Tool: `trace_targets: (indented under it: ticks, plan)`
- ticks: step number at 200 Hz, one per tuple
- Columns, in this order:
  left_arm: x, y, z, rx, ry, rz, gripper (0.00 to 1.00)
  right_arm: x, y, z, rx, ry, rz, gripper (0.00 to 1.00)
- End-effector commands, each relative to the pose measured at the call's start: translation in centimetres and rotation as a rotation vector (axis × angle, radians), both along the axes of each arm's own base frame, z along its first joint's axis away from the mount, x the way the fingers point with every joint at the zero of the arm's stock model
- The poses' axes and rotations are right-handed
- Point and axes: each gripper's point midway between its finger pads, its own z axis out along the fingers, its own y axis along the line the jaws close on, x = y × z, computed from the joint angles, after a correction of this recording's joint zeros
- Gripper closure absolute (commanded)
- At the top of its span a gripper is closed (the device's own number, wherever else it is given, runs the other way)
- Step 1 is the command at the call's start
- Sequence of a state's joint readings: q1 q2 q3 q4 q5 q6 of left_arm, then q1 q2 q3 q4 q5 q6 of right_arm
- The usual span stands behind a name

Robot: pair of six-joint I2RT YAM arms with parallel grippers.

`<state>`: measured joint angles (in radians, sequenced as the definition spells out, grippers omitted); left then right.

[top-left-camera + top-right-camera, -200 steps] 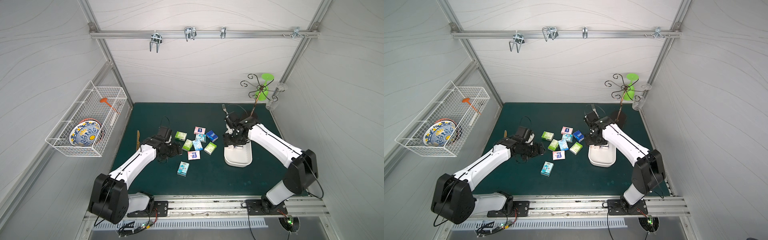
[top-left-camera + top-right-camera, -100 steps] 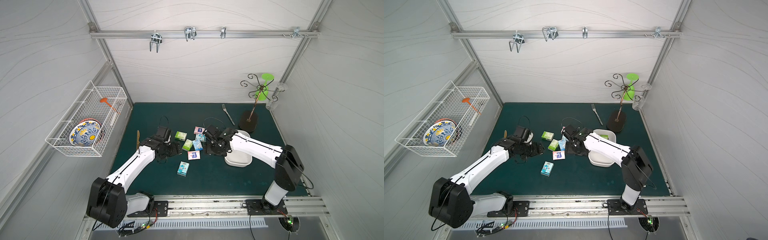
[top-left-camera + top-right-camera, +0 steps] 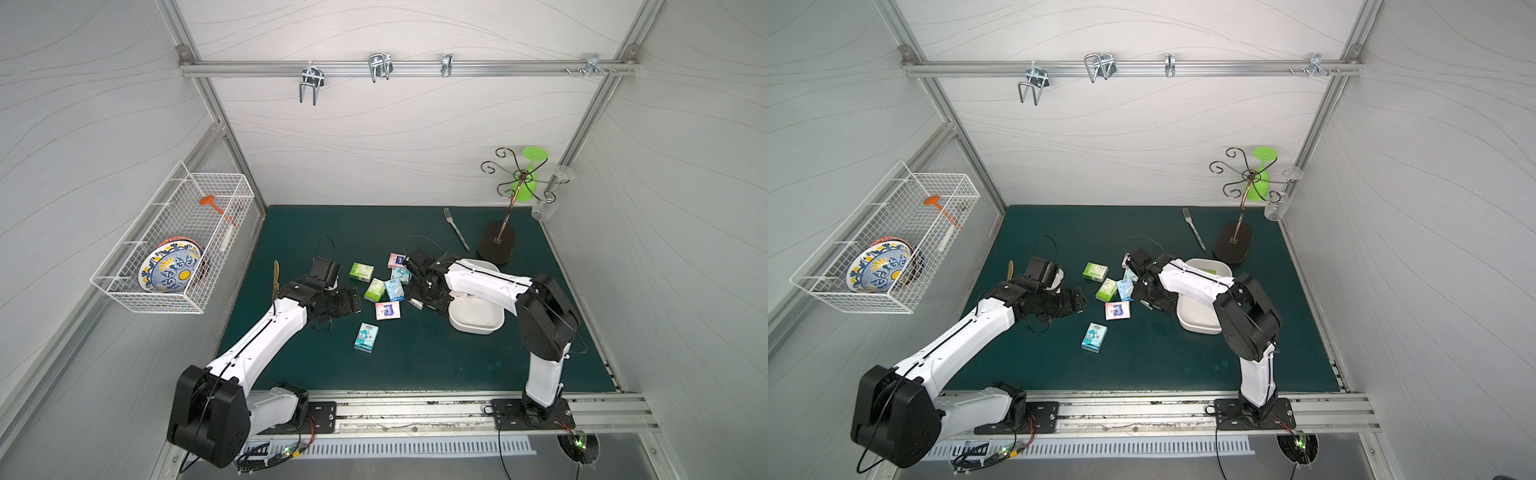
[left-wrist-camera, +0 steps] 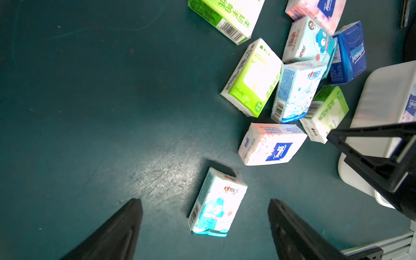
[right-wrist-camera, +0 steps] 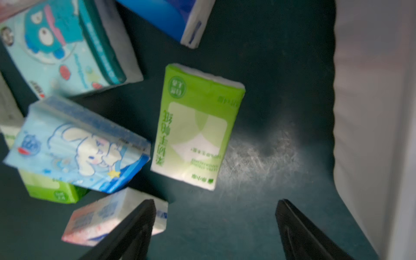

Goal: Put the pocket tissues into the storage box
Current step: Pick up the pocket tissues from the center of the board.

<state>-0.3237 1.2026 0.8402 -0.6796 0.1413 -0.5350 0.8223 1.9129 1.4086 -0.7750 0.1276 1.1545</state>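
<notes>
Pocket tissues [image 3: 394, 289] just beside storage box [image 3: 478, 318]

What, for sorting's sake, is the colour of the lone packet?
Packet: light blue with a cartoon; left wrist view.

This is a robot lab test cell: white panel walls [image 3: 374, 137] in an aluminium frame [image 3: 519, 68] box in a green mat [image 3: 415, 365]. A left arm [image 3: 266, 332] and a right arm [image 3: 486, 280] are bolted to a rail [image 3: 415, 409] at the front, with loose cables [image 3: 266, 455] below it.
</notes>
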Motion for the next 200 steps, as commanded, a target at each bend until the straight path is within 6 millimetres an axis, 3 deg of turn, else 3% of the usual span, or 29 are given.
trace_targets:
  ticks: [1, 80, 158, 182, 200]
  plan:
    - [0.6, 0.0, 0.6, 0.003, -0.042, 0.006, 0.08, 1.1, 0.3, -0.8, -0.007, 0.003, -0.050, 0.11]
    - [0.6, 0.2, 0.4, 0.018, -0.046, -0.001, 0.08, 3.0, 0.2, -1.3, -0.034, -0.024, -0.045, 0.11]
    - [0.6, 0.6, -0.2, 0.039, -0.042, 0.000, 0.07, 3.7, 0.5, -2.9, -0.038, 0.016, -0.049, 0.12]
    - [0.7, 0.6, -0.2, 0.045, -0.047, 0.002, 0.07, 3.6, 0.5, -3.0, -0.033, 0.017, -0.042, 0.20]
    - [0.7, 0.7, -0.3, 0.048, -0.046, 0.003, 0.07, 3.8, 0.8, -2.6, -0.018, 0.001, -0.018, 0.37]
